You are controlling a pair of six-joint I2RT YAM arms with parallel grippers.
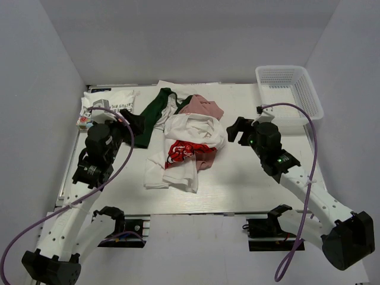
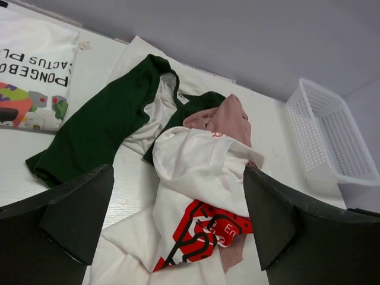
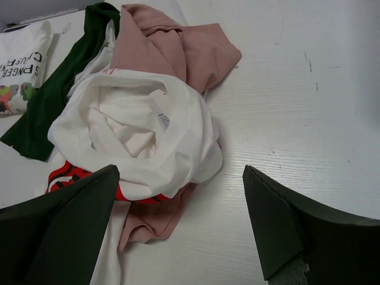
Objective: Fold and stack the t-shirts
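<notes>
Crumpled soft t-shirts, plastic lattice basket

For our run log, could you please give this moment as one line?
left fingers: open; right fingers: open; shirt pile: crumpled, centre; lettered shirt: flat, far-left

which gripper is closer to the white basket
Right. The right gripper hovers just left of the basket, by its near corner, with a small gap between them. The left gripper is on the other side of the shirt pile, far over on the left.
</notes>
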